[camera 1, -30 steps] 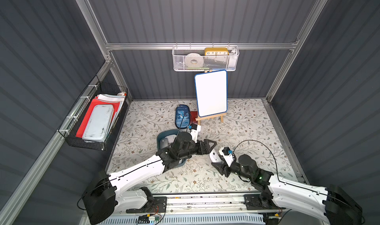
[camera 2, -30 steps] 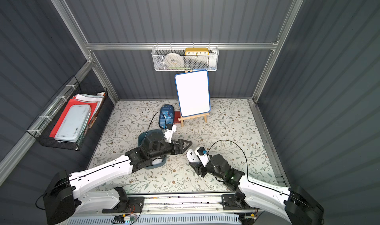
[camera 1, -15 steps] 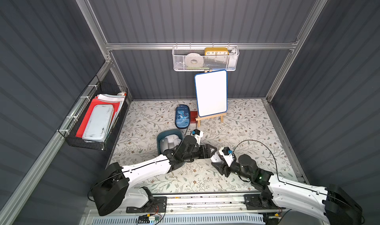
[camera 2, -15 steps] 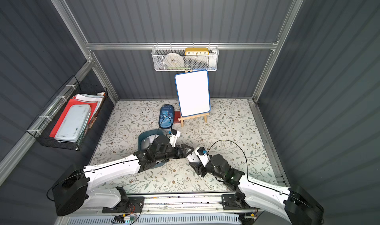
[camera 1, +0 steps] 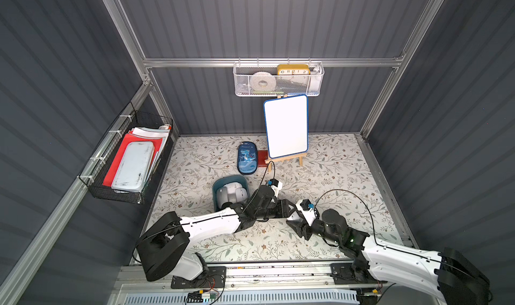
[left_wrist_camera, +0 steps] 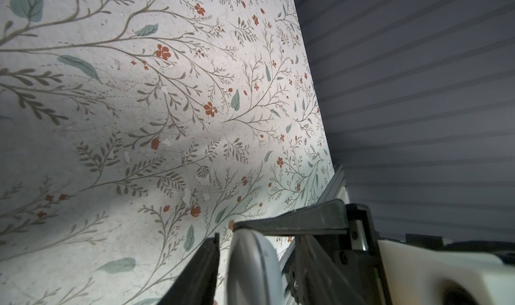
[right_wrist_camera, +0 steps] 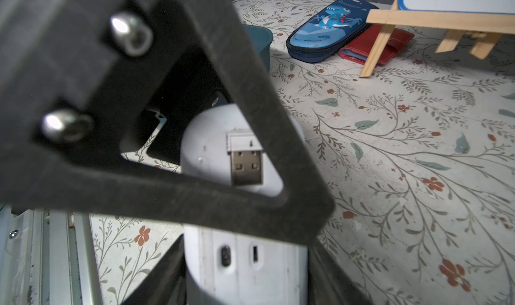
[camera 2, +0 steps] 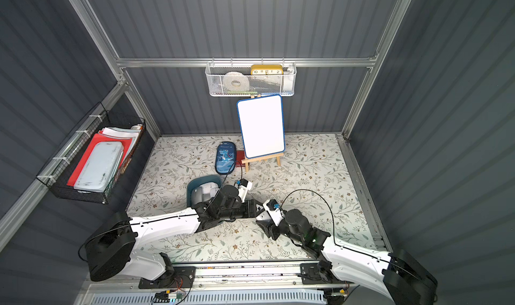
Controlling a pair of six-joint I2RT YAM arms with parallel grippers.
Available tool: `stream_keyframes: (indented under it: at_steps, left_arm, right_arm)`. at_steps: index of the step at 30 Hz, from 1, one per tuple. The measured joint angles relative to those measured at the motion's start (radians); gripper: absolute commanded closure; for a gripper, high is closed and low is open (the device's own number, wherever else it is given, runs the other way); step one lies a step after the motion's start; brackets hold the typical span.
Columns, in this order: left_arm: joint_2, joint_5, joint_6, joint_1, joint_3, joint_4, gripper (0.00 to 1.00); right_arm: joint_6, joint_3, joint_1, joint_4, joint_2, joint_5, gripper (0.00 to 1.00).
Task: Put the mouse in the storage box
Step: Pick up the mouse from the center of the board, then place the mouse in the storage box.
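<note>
Mouse, white, gripped by right claw

Pencil case — "Dinosaur"; clock — numerals

The left arm and the right arm stretch low from the tabletop's near edge, wrists meeting near its middle. The right gripper is clamped on the mouse. The left gripper straddles the mouse, with a thin gap beside one finger
</note>
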Motion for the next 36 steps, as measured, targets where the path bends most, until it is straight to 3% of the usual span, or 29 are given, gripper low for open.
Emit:
stream_keyframes:
  at_steps: [8,12,14,21,28,36]
  left_arm:
    - [0.014,-0.024,0.013,0.000,0.010,-0.035,0.82]
    - [0.014,-0.030,0.013,-0.001,0.011,-0.041,0.95]
    - [0.013,-0.032,0.013,-0.002,0.012,-0.045,1.00]
    - [-0.033,-0.088,0.012,-0.003,0.027,-0.125,1.00]
    - [-0.113,-0.216,0.010,0.012,0.136,-0.315,1.00]
    - [-0.178,-0.403,0.000,0.149,0.276,-0.597,1.00]
  right_arm:
    - [-0.006,0.001,0.000,-0.001,0.015,0.006,0.59]
    - [-0.005,0.001,0.000,-0.001,0.015,0.006,0.31]
    - [0.000,0.001,0.000,0.000,0.015,0.007,0.23]
    - [0.006,0.001,0.000,0.007,-0.003,0.030,0.09]
    - [0.011,0.001,0.000,0.007,-0.005,0.055,0.07]
    - [0.015,0.001,0.000,0.007,-0.010,0.064,0.06]
